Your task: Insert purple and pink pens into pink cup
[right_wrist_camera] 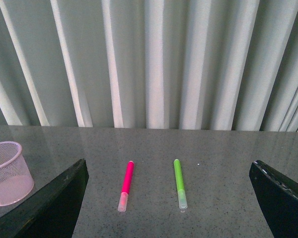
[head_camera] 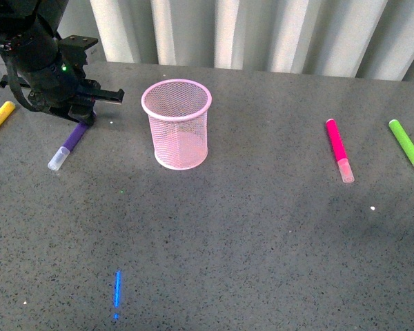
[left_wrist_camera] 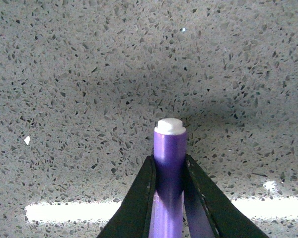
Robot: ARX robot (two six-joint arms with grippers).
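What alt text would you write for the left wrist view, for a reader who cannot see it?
The left gripper pinches a purple pen with a white end between two black fingers. Behind lies a grey speckled tabletop crossed by a bright strip.

You're looking at a dark grey table [head_camera: 262, 241], matte and speckled with pale flecks, that fills most of the front view. Behind its far edge hangs a pale grey curtain [head_camera: 276, 34] in soft vertical folds. A short blue streak [head_camera: 117, 289] of light lies on the table's near part.
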